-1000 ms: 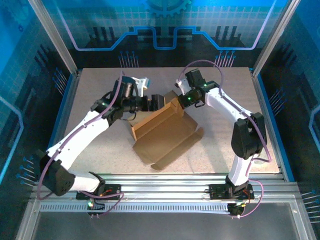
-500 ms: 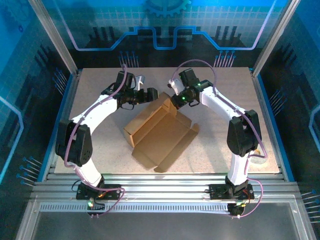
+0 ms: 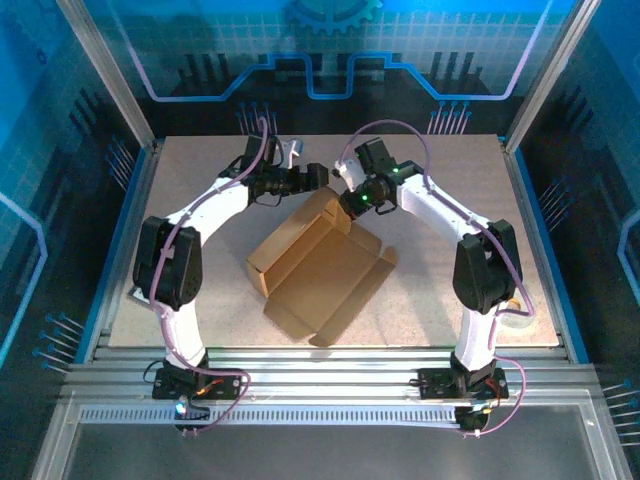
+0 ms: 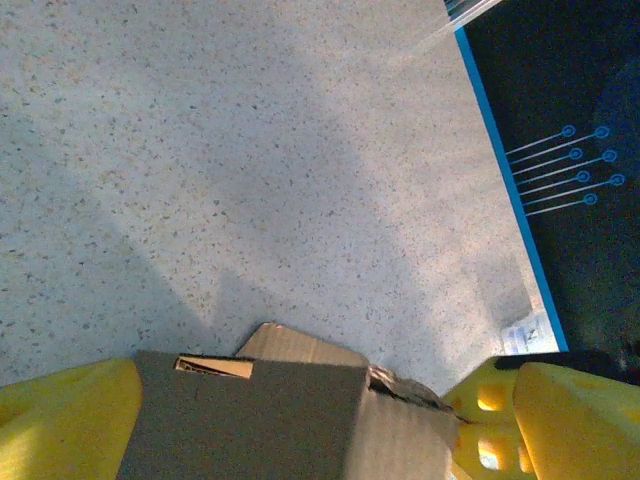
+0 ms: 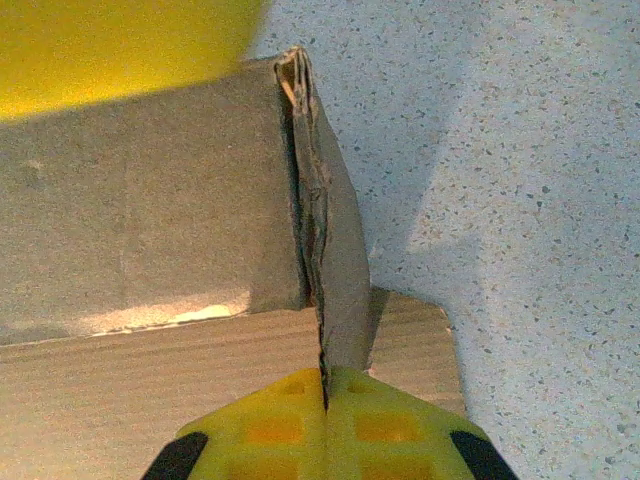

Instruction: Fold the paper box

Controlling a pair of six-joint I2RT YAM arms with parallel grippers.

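Box: the paper box (image 3: 318,262) lay half-formed on the table (image 3: 167,195), with one raised wall along its left side and a flat flap spread out on its near-right side.
Long axis: it ran slantwise, from the box's near-left corner to its far-right end, and both arms met at that far end.
Right pincer: the right gripper (image 5: 325,388) was pressed together on an upright edge of cardboard at the box's far-right corner. The crumpled edge of the sheet ran straight into the seam between its fingers.
Left pincer: the left gripper (image 3: 313,178) stood spread wide at the far-left side of that same end. In its wrist view one finger (image 4: 65,420) sat to either side of the box's end wall. Whether either pad touched the cardboard could not be told.
Deciding relation: the end wall lay between the left fingers and crosswise to the box's long axis, so closing them would probably squeeze that wall from both sides.
Nearer arm: the right one already held the box, and the left was just beside it.
Step, as judged: the far end was being set up while the near flap was not yet folded.
Risk: the pinched corner looked creased and might buckle further.
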